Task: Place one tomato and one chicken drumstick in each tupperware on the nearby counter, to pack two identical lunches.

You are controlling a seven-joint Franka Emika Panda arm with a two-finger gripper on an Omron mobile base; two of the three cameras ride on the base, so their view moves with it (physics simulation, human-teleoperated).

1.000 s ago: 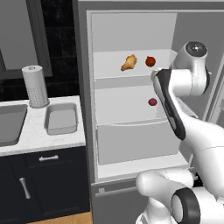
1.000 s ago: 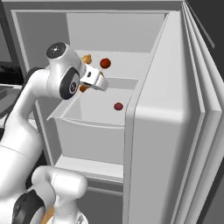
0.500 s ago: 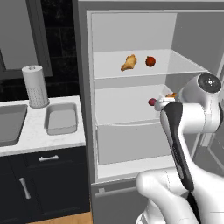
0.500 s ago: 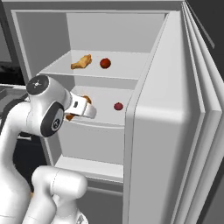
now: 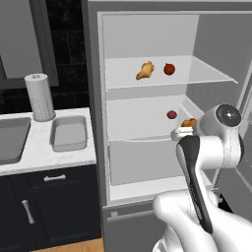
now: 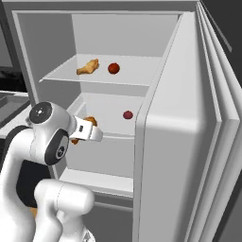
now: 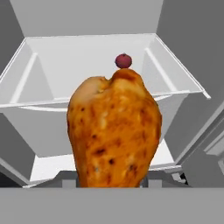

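1. On the fridge's [image 5: 93, 123] top shelf [image 5: 197, 78] lie one drumstick [image 5: 144, 71] and one tomato [image 5: 169, 69], near each other but apart.
2. A second tomato [image 5: 171, 114] sits alone on the middle shelf [image 5: 138, 130], toward the back.
3. A second drumstick [image 7: 114, 131] is clamped in the claw [image 6: 84, 130], so the count is two drumsticks and two tomatoes.
4. The claw's jaws stand wide apart, closed on this drumstick; from the hand view the meat rises large between them and hides most of the fingertips.
5. From the base views the held drumstick pokes out just past the wrist, at the front edge of the middle shelf, raised off it.
6. One tupperware [image 5: 69, 133] shows on the counter [image 5: 49, 157], left of the fridge; nothing lies in it.
7. One paper-towel roll [image 5: 39, 97] stands upright behind the tupperware, and the sink [image 5: 11, 139] lies beside it on the left.
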